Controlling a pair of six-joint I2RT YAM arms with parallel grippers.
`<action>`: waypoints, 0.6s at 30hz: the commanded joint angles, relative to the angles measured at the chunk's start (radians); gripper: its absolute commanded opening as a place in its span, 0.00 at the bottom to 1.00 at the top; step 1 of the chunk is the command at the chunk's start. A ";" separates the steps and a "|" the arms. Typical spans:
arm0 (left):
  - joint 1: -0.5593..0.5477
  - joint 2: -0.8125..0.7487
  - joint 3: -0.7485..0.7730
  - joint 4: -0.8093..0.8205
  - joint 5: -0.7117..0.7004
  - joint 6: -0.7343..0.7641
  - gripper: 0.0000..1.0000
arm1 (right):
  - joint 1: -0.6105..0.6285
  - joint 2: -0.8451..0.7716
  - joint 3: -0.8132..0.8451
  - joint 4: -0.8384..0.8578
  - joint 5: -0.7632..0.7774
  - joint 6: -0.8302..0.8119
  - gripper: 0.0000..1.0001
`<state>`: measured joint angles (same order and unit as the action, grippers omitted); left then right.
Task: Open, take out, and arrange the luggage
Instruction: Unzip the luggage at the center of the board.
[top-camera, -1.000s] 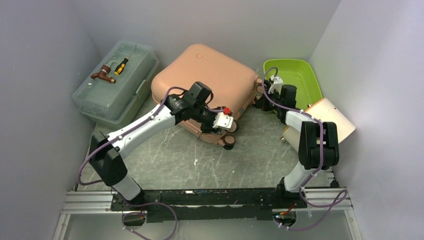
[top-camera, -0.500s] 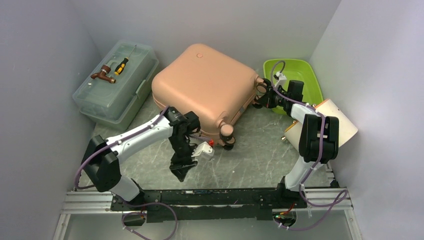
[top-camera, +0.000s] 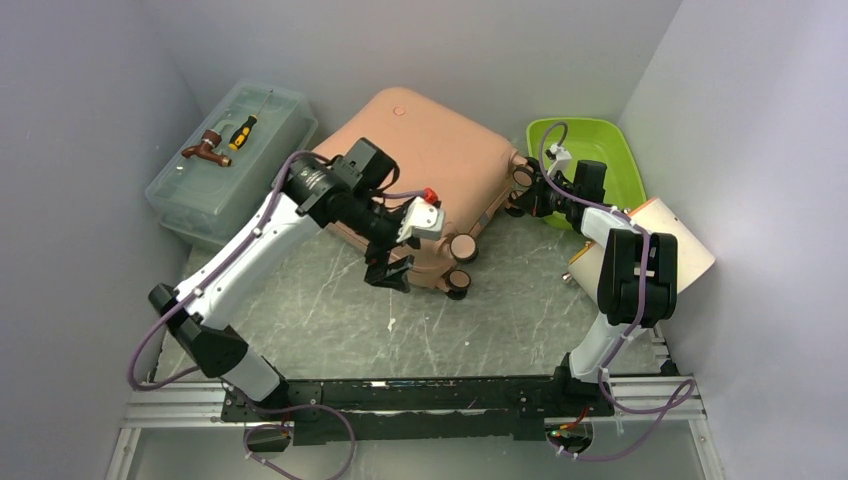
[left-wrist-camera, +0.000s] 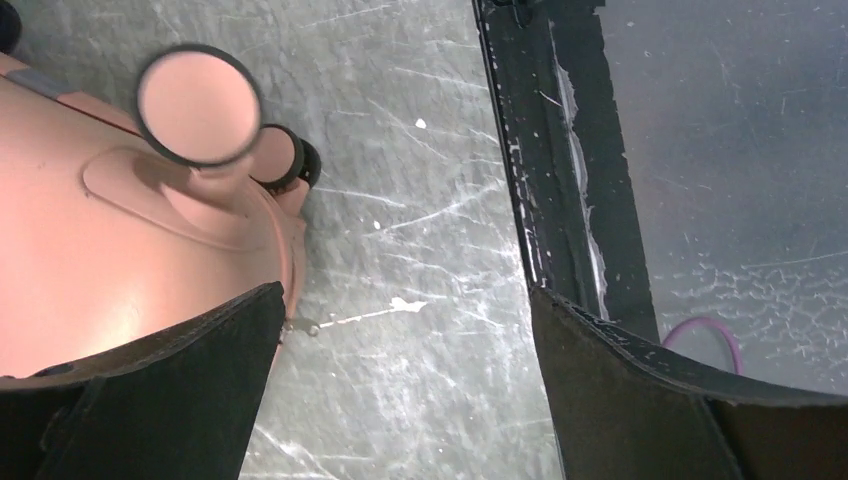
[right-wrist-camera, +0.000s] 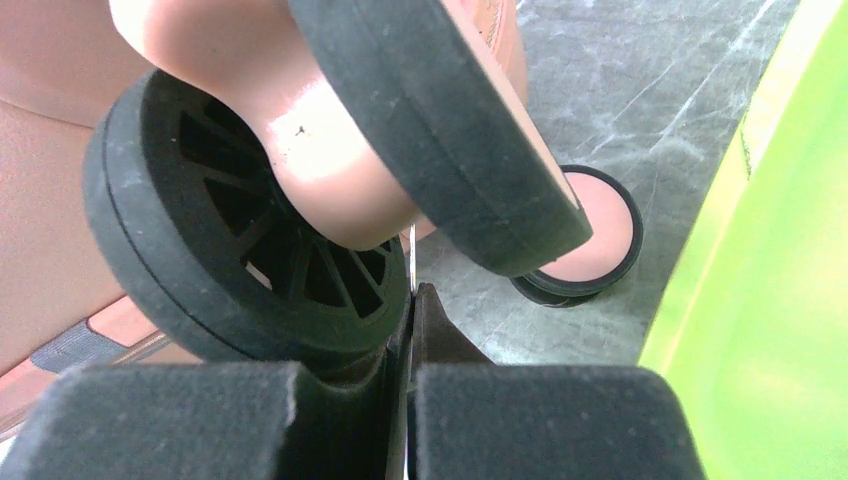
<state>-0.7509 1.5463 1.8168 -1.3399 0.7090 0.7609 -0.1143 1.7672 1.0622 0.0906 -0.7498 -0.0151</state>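
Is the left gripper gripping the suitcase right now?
No, the left gripper stands wide open beside the luggage, clamping nothing.
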 joint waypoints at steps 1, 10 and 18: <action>-0.026 0.115 0.023 0.070 0.046 -0.034 0.99 | 0.005 -0.040 0.004 0.034 0.024 -0.008 0.00; -0.106 0.285 0.074 0.151 -0.011 -0.022 0.99 | 0.005 -0.060 -0.007 0.033 0.017 -0.011 0.00; -0.140 0.311 0.042 0.216 -0.141 -0.029 1.00 | 0.005 -0.076 -0.014 0.024 0.003 -0.022 0.00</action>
<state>-0.9005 1.8603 1.8500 -1.2285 0.6495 0.7273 -0.1112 1.7466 1.0534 0.0902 -0.7364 -0.0158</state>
